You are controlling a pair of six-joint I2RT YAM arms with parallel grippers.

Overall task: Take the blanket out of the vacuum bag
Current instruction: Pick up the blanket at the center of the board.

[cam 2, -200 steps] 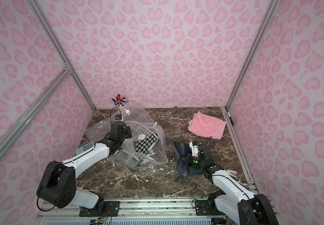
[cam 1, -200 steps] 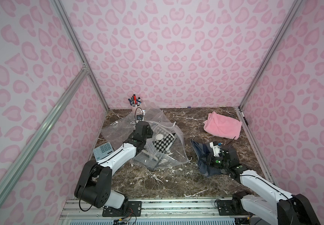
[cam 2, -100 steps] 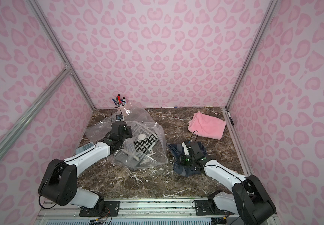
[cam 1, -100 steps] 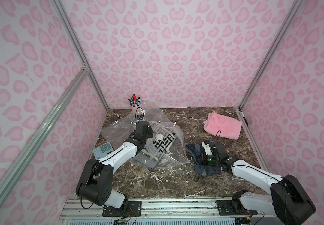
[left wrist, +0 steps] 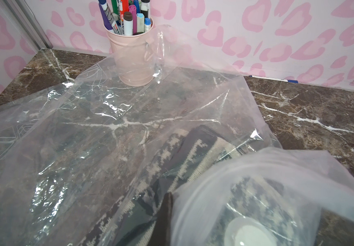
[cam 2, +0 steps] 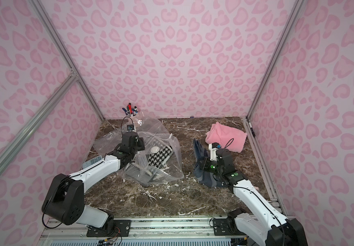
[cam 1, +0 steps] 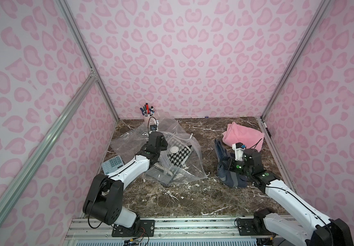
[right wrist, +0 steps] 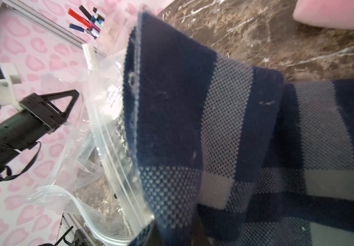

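In both top views my left gripper (cam 1: 162, 149) was clamped shut on the vacuum bag (cam 1: 193, 168) at frame centre, and my right gripper (cam 1: 226, 165), closed, held the navy checked blanket (cam 1: 219, 148) clear of it at centre right. The left wrist view showed a houndstooth blanket (left wrist: 195, 147) inside the plastic, which I judged left to pull; the right wrist view showed the navy one fully outside.

Crinkled clear vacuum bag (cam 1: 191, 170) left of centre, houndstooth blanket (cam 1: 180, 157) inside; navy plaid blanket (cam 1: 220, 153) outside
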